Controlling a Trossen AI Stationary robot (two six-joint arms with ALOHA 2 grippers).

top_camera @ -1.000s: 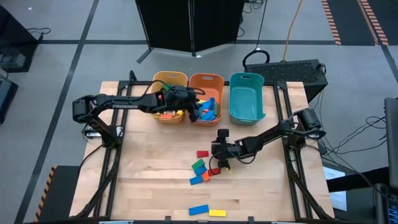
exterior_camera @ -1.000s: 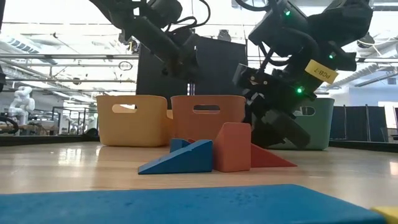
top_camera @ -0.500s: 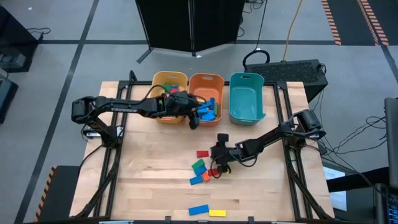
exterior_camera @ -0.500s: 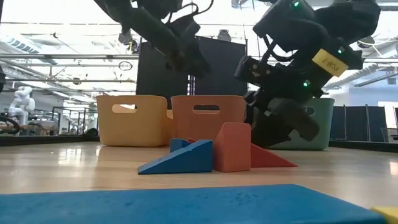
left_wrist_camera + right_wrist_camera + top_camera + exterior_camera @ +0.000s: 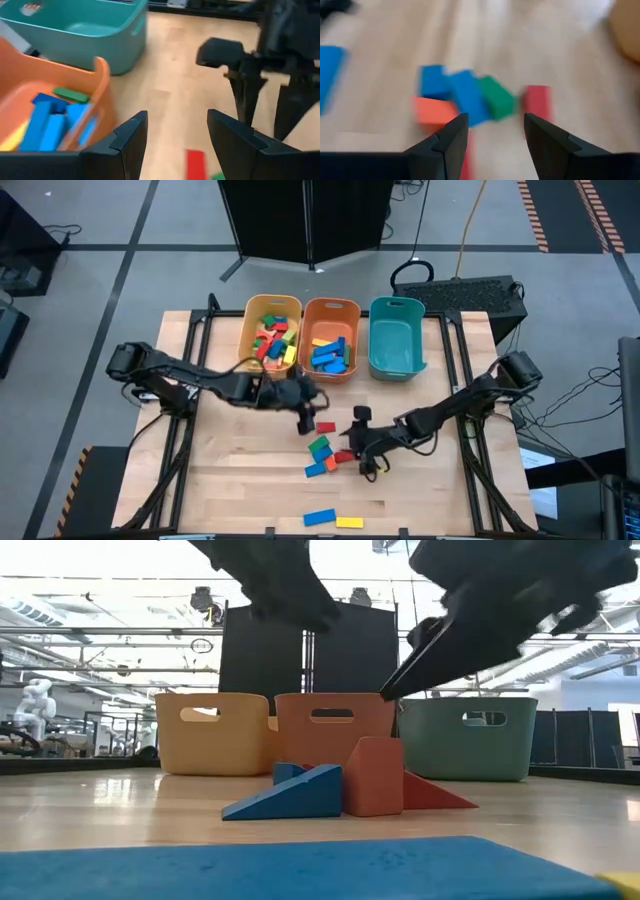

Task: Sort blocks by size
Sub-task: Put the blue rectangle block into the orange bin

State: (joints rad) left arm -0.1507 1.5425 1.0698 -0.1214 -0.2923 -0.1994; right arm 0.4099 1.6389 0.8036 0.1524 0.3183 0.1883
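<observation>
Sorting well along, not finished. Yellow bin (image 5: 272, 308) holds a mixed pile of small blocks (image 5: 273, 340); orange bin (image 5: 332, 308) holds mostly blue bars with a yellow one; teal bin (image 5: 396, 310) looks empty from above.

Left on the counter (image 5: 230, 480): a red block (image 5: 326, 426) alone, a cluster just below it (green block (image 5: 319, 446), blue block (image 5: 316, 470), an orange piece and a red piece touching or nearly so), plus a blue bar (image 5: 320, 517) and yellow bar (image 5: 349, 522) side by side near the front edge, well apart from the cluster. I'd say seven or so pieces still to go.

Left end effector (image 5: 303, 416) sits over the counter just beside the lone red block, fingers apart, nothing between them in its wrist view. Right end effector (image 5: 366, 458) is at the right edge of the cluster, fingers also spread and empty, aimed at the blocks.

Hard to read: both arms are motion-blurred in the level view, and the right wrist view is smeared. Exact count in the cluster is unclear because the right end effector covers part of it. Block sizes inside the bins are too small to compare.
</observation>
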